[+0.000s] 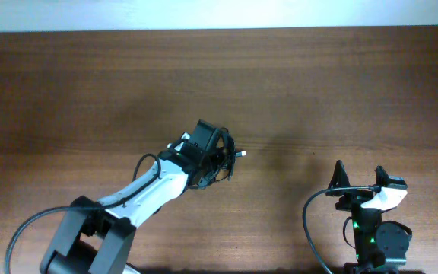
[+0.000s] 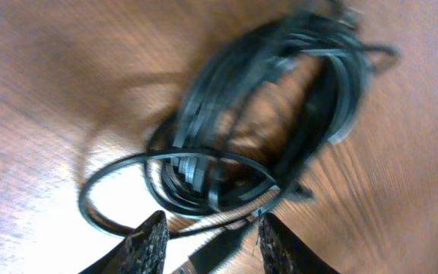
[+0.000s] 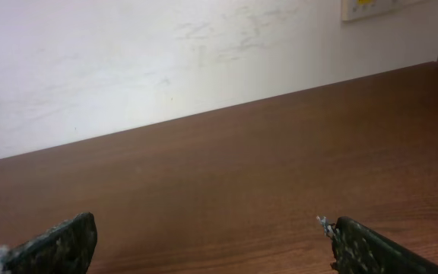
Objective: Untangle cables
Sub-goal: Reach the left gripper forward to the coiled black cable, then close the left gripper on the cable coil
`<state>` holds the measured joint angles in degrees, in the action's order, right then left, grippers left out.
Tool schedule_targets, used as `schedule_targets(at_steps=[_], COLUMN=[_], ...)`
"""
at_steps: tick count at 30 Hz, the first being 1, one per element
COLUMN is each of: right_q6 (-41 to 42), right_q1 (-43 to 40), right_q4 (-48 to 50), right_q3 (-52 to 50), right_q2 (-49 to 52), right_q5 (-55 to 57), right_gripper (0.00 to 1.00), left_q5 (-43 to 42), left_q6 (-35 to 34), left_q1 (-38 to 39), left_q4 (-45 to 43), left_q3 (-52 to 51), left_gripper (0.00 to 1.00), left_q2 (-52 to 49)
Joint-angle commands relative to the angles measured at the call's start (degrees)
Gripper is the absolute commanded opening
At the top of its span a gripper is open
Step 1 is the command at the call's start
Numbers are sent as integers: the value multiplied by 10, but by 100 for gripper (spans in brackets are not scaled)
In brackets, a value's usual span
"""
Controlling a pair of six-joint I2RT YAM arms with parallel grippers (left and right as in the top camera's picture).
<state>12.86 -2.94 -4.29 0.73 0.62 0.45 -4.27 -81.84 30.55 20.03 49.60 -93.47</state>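
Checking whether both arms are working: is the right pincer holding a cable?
No, the right pincer stands wide open, and only the wooden table shows inside its gap.

one cable bundle, two hands

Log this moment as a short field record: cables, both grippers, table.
cables: one black bundle of overlapping loops lying on the table, blurred in the left wrist view
left gripper: over the bundle, jaws apart, a strand and a plug end between them, no grip evident
right gripper: open, empty, well apart from the bundle
table: brown wood
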Motion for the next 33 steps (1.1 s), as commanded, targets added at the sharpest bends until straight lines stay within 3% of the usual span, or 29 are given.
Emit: schedule_targets(at_steps=[1, 4, 7, 13, 14, 16, 18, 20, 22, 23, 24, 25, 27, 31, 33], right_q6=[-5, -5, -5, -5, -5, -5, -5, -5, -5, -5, -5, -5, -5, -5, -5], right_q1=[3, 3, 3, 3, 3, 3, 3, 3, 3, 3, 3, 3, 3, 3, 3], right_q4=[-2, -2, -2, -2, -2, -2, -2, -2, -2, -2, -2, -2, -2, -2, -2], right_q3=[-4, -4, -4, -4, -4, -4, -4, -4, -4, -4, -4, -4, -4, -4, -4], right_q2=[-4, -4, -4, -4, -4, -4, -4, -1, -1, -1, -1, -1, -1, -1, -1], right_q5=[4, 4, 4, 4, 4, 4, 4, 4, 4, 4, 4, 4, 4, 4, 4], right_gripper=[98, 99, 99, 99, 99, 99, 99, 99, 99, 99, 99, 99, 99, 99, 98], left_q5=[27, 73, 70, 30, 29, 30, 24, 8, 9, 20, 45, 67, 75, 88, 97], left_q6=[-86, -86, -86, -68, -68, -68, -68, -68, -68, -68, -68, -68, -68, -68, -68], left_q1=[1, 0, 1, 1, 1, 0, 1, 1, 1, 1, 1, 1, 1, 2, 1], left_q4=[2, -2, -14, -26, -24, -24, -24, -23, -19, -14, -8, -7, -9, -14, -31], left_q3=[1, 1, 1, 2, 2, 2, 2, 2, 2, 2, 2, 2, 2, 2, 2], left_gripper=[39, 32, 0, 0, 3, 19, 10, 17, 6, 25, 53, 71, 50, 24, 27], left_q2=[-33, -50, -52, 4, 21, 54, 71, 73, 73, 73, 73, 70, 61, 22, -1])
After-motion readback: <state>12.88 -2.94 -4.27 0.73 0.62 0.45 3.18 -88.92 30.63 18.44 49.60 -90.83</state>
